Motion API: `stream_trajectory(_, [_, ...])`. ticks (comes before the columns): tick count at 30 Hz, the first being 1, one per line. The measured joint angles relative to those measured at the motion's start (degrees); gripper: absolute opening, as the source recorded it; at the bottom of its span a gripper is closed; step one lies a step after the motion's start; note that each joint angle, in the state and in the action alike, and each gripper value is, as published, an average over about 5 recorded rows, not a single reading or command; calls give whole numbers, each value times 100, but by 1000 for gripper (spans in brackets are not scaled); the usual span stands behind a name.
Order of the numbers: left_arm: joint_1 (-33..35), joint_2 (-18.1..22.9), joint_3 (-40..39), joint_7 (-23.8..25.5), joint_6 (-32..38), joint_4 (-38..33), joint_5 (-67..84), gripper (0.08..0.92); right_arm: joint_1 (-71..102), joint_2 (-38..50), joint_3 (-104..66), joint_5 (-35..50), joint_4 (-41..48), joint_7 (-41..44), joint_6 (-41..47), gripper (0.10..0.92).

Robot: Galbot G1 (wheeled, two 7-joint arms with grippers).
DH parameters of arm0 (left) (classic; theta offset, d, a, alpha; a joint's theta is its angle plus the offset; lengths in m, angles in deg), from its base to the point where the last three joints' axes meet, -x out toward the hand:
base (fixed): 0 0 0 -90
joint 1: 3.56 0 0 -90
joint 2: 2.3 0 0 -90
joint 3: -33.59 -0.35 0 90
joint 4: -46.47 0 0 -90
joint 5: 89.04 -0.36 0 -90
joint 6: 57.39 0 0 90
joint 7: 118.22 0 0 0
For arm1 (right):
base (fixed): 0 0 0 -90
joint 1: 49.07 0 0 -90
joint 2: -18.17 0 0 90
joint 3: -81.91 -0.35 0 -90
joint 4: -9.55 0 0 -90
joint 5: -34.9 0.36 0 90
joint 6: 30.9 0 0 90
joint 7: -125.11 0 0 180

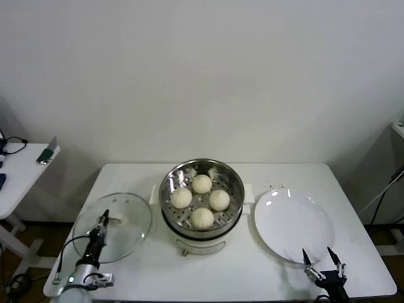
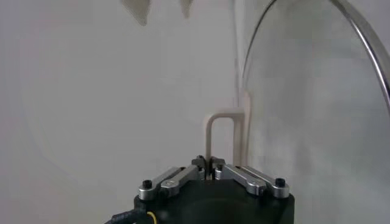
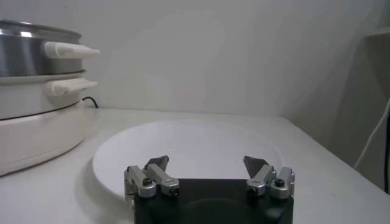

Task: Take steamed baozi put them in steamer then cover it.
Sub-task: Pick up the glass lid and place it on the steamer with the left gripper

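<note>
Now, four buns (image 1: 202,200) sit inside one steamer (image 1: 201,189), uncovered, mid-table. One glass lid (image 1: 113,227) is held up left of the steamer; the left gripper (image 1: 102,224) is pinched shut on its white handle (image 2: 224,135). One bare plate (image 1: 293,223) lies right of the steamer; the right gripper (image 1: 322,257) hangs at its near rim, fingers spread.
</note>
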Motion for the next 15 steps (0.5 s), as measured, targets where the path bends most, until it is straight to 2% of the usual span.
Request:
stream_trajectory(5, [193, -295, 139, 532, -394, -771, 538, 134, -6, 25, -11, -34, -3, -25, 21, 823])
stream_trajectory(15, [95, -1000, 107, 1821, -1780, -2339, 1360, 134, -35, 36, 2, -94, -7, -61, -19, 823])
